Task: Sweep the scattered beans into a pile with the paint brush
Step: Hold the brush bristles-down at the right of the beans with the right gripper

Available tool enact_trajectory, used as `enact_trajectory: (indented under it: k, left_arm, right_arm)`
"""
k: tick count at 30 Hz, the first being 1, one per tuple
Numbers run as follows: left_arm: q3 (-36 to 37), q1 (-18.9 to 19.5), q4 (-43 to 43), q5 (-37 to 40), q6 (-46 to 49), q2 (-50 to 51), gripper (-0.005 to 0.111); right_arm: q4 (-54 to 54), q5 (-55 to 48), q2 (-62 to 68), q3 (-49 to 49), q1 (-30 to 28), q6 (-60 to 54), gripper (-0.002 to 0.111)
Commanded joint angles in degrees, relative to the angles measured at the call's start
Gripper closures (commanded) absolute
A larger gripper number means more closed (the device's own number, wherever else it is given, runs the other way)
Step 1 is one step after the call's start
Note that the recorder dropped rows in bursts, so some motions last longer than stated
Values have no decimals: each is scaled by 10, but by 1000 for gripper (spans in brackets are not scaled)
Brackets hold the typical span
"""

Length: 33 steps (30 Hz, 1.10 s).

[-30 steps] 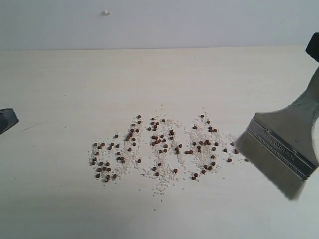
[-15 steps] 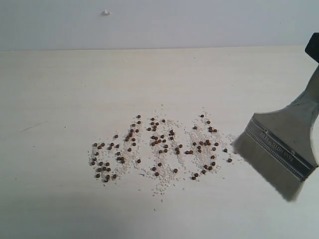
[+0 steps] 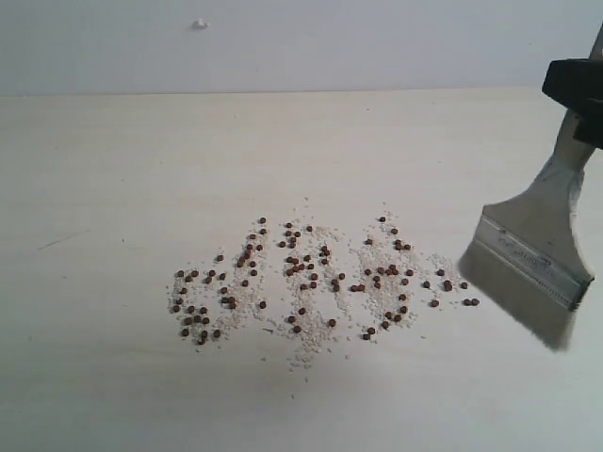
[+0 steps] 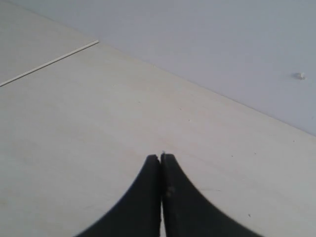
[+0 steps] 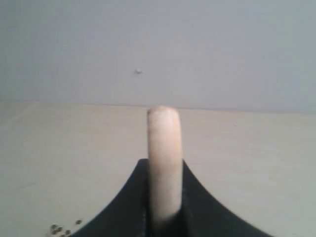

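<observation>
Paint brush [image 3: 533,256] raised, pts lower-left.

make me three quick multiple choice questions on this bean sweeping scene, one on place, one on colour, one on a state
1. In the exterior view, where is the paint brush relative to the beans?
A. left of them
B. right of them
C. lying across their middle

2. What colour are the beans?
A. green
B. yellow
C. dark reddish-brown

3. How does the left gripper stand?
A. shut on nothing
B. shut on a bean
C. wide open

Key:
1 B, it stands at the right end of the scatter.
2 C, they are dark pellets among whitish crumbs.
3 A, its jaws meet with nothing between them, while the right gripper holds the paint brush.
</observation>
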<state>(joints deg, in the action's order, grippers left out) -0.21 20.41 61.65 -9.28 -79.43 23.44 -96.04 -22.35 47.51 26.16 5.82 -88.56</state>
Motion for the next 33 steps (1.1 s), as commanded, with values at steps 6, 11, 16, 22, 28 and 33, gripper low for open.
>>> enact_trajectory:
  k: [6,11,16,22,28,33]
  left_arm:
    - [2,2,-6,2,-1,-1,107]
    - [2,2,-6,2,-1,-1,107]
    - [2,2,-6,2,-1,-1,107]
    - [2,2,-6,2,0,-1,107]
    - [2,2,-6,2,0,-1,107]
    - [2,2,-6,2,0,-1,107]
  right_arm:
    - [32,287,19,82,-3,15,108]
    - [157,311,8,102,-3,160,108]
    - [331,228,12,107,-2,422,108]
    - [347,86,33,121,-2,432,108]
    - [338,-41,92,147,-2,418,108]
    - [444,-115,185,188,-2,473,108]
